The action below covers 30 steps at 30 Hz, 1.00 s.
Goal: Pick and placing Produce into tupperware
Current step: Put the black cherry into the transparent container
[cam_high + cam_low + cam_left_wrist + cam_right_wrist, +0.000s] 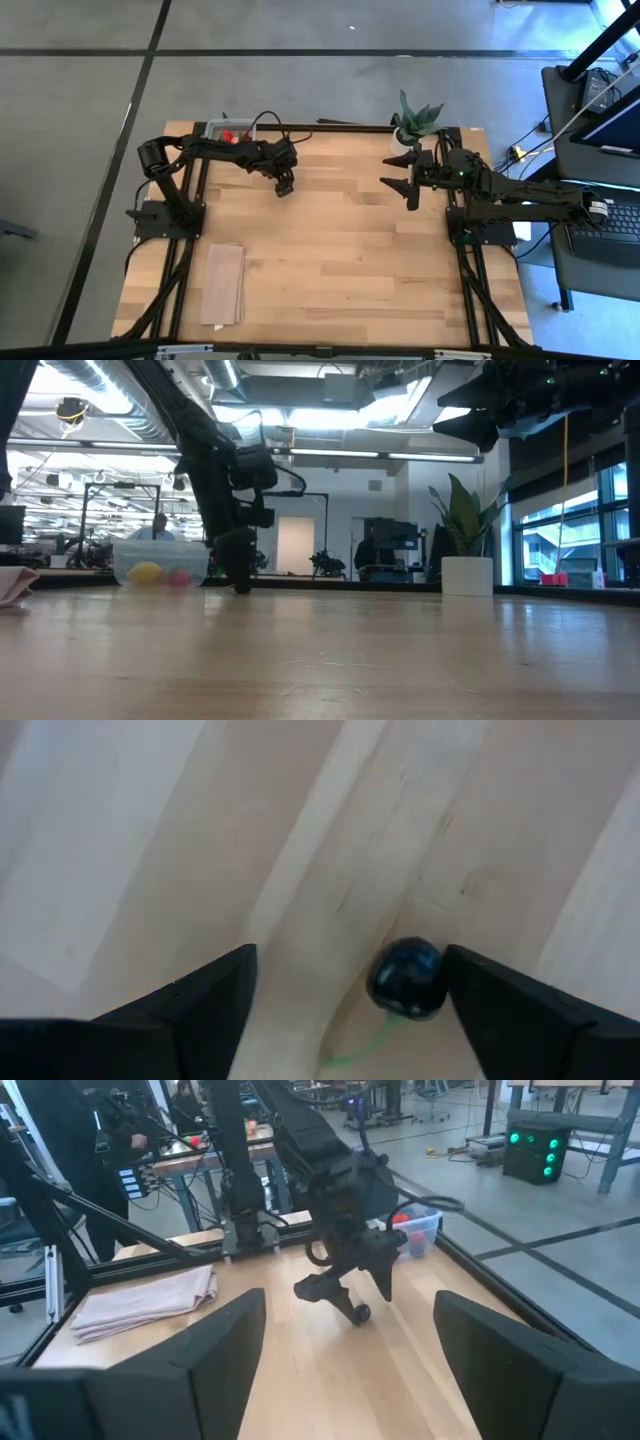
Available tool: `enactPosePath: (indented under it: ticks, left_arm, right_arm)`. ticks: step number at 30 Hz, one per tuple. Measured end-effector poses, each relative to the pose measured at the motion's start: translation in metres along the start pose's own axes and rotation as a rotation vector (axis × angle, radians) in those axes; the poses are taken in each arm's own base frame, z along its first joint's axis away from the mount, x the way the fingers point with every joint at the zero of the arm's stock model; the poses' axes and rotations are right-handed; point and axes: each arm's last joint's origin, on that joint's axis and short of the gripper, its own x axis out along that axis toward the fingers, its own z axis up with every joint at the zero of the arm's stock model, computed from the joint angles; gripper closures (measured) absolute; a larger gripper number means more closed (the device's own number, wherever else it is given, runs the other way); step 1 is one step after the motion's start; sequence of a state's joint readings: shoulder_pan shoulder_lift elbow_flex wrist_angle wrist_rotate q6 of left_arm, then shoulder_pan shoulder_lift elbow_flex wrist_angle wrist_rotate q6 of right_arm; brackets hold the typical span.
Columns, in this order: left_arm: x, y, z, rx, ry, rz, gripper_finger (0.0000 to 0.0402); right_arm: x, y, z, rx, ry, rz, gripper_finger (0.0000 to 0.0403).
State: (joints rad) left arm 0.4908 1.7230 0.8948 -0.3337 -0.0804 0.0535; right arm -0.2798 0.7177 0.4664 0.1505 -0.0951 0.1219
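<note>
Closing the left gripper [345,1010] on the dark berry [407,978] is, as I judge, the step in hand. Its fingers are spread apart and low over the wooden table [340,250], and the wrist view shows the berry between them but much closer to one finger [520,1020] than to the other. To do it well, I think the gripper should first shift a little so the berry sits in the middle, and then close slowly, because a round berry can easily roll out sideways. Behind this arm, at the far left corner, stands the tupperware [222,130] with red produce [229,135] already inside; the low view also shows a yellow piece [146,572] in it. A tan cloth [223,283] lies flat near the front left. To the right, the right gripper [408,178] waits above the table with fingers wide apart and holds nothing. Next to it stands a green plant in a white pot [413,126]. Beyond the table there is a large bright room with desks and windows.
</note>
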Motion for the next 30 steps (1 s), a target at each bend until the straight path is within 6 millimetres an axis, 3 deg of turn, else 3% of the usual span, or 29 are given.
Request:
enactPosePath:
  ticks: [11,30]
  left_arm:
    - [0.0045,-0.0007,-0.0003,-0.04,0.009,-0.01,0.0095]
    - [0.0051,-0.0026,-0.0022,-0.048,0.028,-0.051,0.0201]
  right_arm:
    - [0.0,0.0,-0.0004,-0.002,0.005,0.0,0.0112]
    - [0.0,0.0,-0.0006,0.0,0.006,0.0,0.0112]
